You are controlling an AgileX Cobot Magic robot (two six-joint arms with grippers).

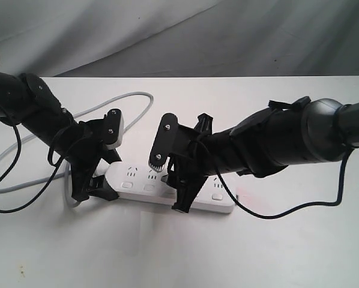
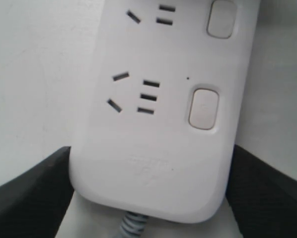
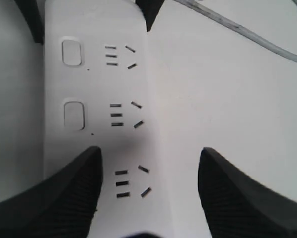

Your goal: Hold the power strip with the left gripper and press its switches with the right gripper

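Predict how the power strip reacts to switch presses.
Likely stiff: the power strip looks a rigid moulded bar. Lying flat, it shouldn't tip. Smooth plastic might slide on the table, but jaws of the left gripper flank one end.

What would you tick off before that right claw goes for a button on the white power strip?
1. The left gripper holds the power strip at its cord end: ok, its fingers sit against both long sides.
2. The strip lies flat on the table: ok.
3. The right gripper is open over the strip's middle: ok.
4. A fingertip is lined up over one of the switches: cannot tell, one finger hides that part of the row.
5. The cord is clear of the right gripper: ok, it leaves at the left gripper's end.
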